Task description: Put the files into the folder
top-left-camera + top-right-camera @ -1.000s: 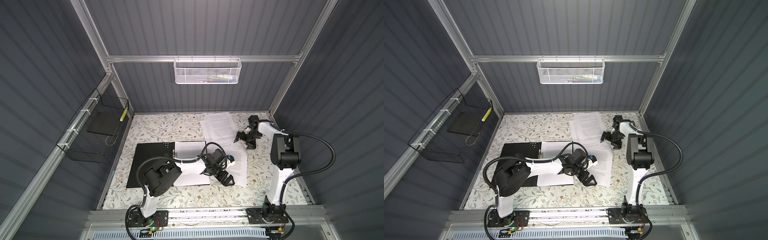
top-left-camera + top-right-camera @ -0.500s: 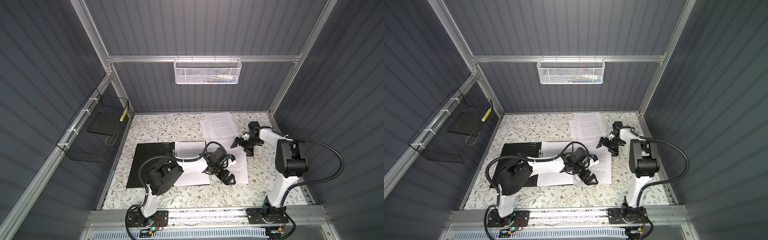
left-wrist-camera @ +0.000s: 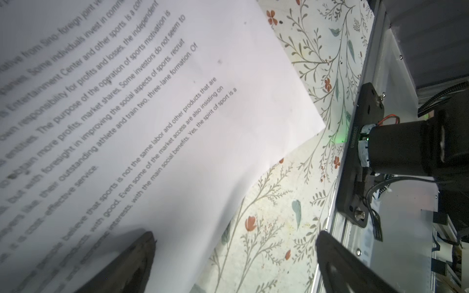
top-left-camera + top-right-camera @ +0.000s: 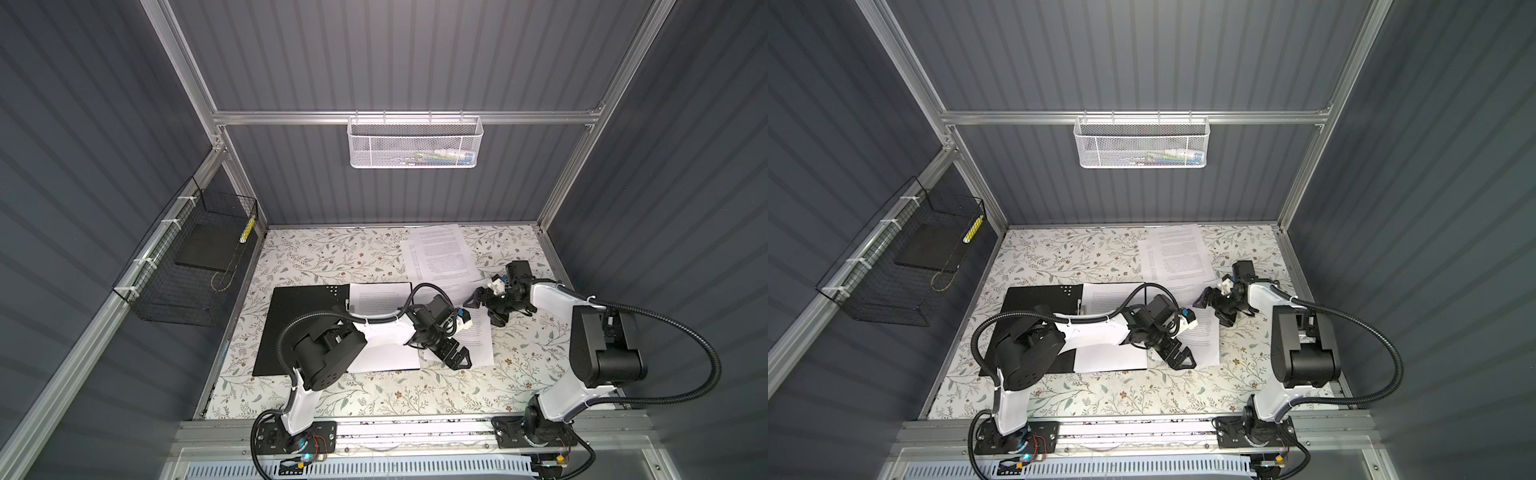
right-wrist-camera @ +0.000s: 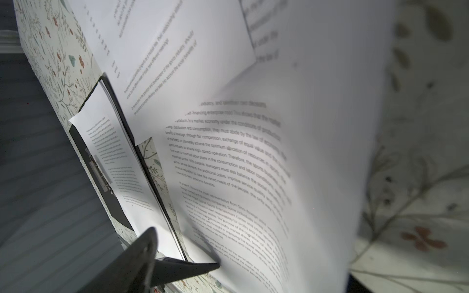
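In the open folder (image 4: pixel 300 302) lie printed files (image 4: pixel 376 300); left gripper (image 4: pixel 459 363) spread, right gripper (image 4: pixel 484 311) state unclear.

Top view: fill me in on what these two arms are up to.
Both arms are at one loose sheet lying right of the open folder, which already holds a page. The left gripper is open, straddling the loose sheet's near edge. The right gripper is at its far edge, which seems lifted. Other sheets lie at the back of the table.
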Motion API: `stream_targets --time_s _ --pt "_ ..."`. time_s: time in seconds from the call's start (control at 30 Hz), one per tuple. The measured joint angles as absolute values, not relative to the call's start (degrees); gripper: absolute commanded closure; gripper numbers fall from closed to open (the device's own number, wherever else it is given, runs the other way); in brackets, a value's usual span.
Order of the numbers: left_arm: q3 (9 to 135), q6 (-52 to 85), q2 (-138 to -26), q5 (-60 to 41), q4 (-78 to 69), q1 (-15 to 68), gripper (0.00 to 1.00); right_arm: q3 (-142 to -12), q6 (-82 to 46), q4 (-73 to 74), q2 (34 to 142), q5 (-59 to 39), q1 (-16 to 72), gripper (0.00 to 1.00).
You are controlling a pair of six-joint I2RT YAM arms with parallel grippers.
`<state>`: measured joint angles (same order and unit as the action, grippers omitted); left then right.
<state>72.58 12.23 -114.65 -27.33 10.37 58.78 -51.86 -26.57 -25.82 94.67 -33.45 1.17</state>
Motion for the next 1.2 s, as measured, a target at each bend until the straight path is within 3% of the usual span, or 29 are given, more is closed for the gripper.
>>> stream_targets --time_s 0.07,0.2,0.63,0.8,1.03,1.2 --pt "72.5 12.2 -114.6 -27.3 10.3 58.8 0.0 -49.8 -26.7 -24.9 93.3 -32.7 1.2 0.32" --pt "72.5 12.3 -114.6 -27.6 10.2 58.4 0.0 -47.1 -26.9 -23.7 89.8 -30.9 1.2 0.56" --pt "72.2 12.6 -114.5 -28.3 9.7 58.0 0.0 -44.5 -27.2 -22.4 86.6 -26.6 1.2 0.82" --pt "72.0 13.9 -114.5 -30.0 8.9 57.3 0.0 -44.1 -28.1 -22.5 86.6 -25.1 1.2 1.0" --pt "70.8 18.5 -109.9 -32.2 8.5 56.1 0.0 -42.4 -30.1 -25.7 78.5 -23.0 -1.0 1.0" --pt "69.5 20.2 -95.3 -29.3 5.8 56.0 0.0 -42.6 -32.0 -30.8 67.8 -22.3 -3.1 1.0"
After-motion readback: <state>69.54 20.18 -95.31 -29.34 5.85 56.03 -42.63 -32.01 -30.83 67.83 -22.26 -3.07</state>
